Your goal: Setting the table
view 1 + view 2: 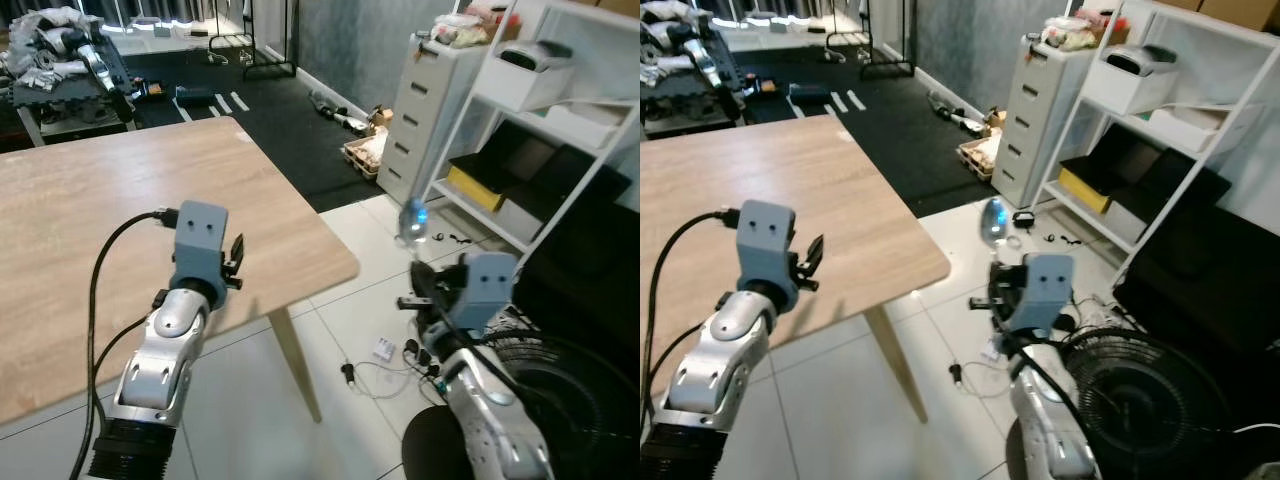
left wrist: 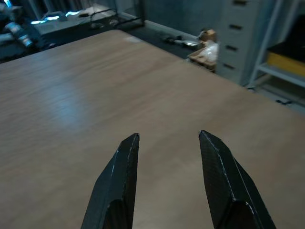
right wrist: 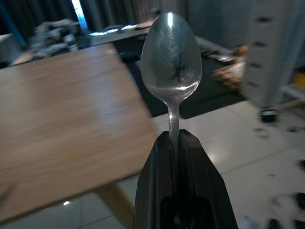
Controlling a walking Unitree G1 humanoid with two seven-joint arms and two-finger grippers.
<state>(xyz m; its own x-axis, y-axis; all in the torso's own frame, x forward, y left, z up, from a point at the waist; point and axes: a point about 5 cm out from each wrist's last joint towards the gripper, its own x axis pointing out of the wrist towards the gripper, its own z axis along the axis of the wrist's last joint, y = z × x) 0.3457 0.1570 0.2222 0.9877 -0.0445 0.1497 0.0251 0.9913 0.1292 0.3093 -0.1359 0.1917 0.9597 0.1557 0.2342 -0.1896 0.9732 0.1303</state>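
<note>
A pale wooden table takes up the left of the scene, its top bare. My left gripper hovers open just above the tabletop near the front right corner, with nothing between its fingers. My right gripper is shut on the handle of a metal spoon, whose bowl points upward. That gripper and the spoon are off the table's right side, over the white tiled floor and beyond the table corner.
A white drawer unit and a white shelf rack stand to the right. A black fan sits low by my right arm. Cables lie on the floor near the table leg. Clutter is piled beyond the table.
</note>
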